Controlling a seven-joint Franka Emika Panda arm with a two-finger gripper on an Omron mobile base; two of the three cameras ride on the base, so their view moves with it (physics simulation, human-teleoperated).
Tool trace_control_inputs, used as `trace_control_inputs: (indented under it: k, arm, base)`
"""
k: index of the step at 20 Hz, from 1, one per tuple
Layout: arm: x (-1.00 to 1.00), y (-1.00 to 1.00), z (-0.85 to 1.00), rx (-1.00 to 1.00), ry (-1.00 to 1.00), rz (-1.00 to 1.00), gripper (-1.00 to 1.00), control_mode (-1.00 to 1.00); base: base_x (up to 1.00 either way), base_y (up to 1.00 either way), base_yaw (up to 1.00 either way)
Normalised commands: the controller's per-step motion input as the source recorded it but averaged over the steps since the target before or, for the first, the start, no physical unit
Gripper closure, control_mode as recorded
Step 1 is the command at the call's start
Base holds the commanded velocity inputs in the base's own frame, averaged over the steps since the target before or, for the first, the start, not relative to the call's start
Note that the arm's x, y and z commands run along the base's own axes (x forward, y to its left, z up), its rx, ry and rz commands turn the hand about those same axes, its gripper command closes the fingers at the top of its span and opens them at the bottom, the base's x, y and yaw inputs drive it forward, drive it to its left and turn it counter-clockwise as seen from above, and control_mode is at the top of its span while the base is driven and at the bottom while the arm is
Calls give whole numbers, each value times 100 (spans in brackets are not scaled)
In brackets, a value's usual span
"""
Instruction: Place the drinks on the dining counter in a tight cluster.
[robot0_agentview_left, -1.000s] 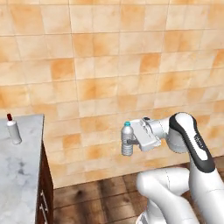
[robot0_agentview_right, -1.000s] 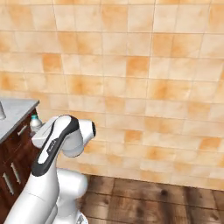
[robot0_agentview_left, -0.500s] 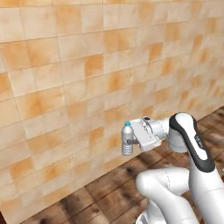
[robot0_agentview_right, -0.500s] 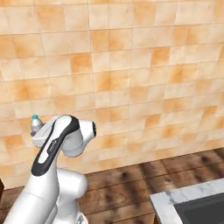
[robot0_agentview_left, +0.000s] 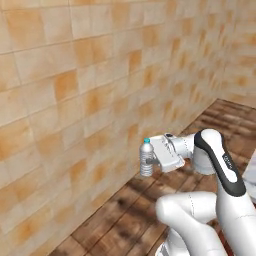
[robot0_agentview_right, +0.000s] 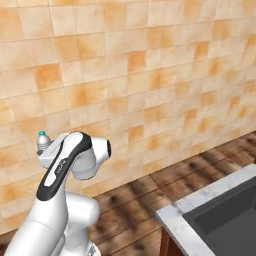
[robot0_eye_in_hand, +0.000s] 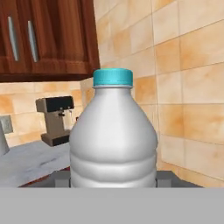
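1. Gripper (robot0_agentview_left: 152, 161) fingers pinch the water bottle (robot0_agentview_left: 146, 158); bottle upright, blue cap up
2. Bottle is in the air beside the tiled wall (robot0_agentview_left: 75, 100), above the wood floor (robot0_agentview_left: 125, 210)
3. Marble counter (robot0_agentview_right: 172, 218) corner with sink (robot0_agentview_right: 225, 215) sits at lower right, well apart from the bottle

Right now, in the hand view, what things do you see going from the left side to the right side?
Wooden cupboard doors → coffee machine on the marble worktop → water bottle with its blue cap, held in the jaws → tiled wall.
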Motion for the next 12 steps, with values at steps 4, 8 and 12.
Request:
trace_control_inputs:
  k: [4, 8, 12]
  arm:
    - [0, 0, 0, 0, 0, 0, 100, 100]
    - [0, 0, 0, 0, 0, 0, 100, 100]
    - [0, 0, 0, 0, 0, 0, 100, 100]
  base:
    - [54, 5, -42]
    - [53, 6, -43]
    - [56, 8, -42]
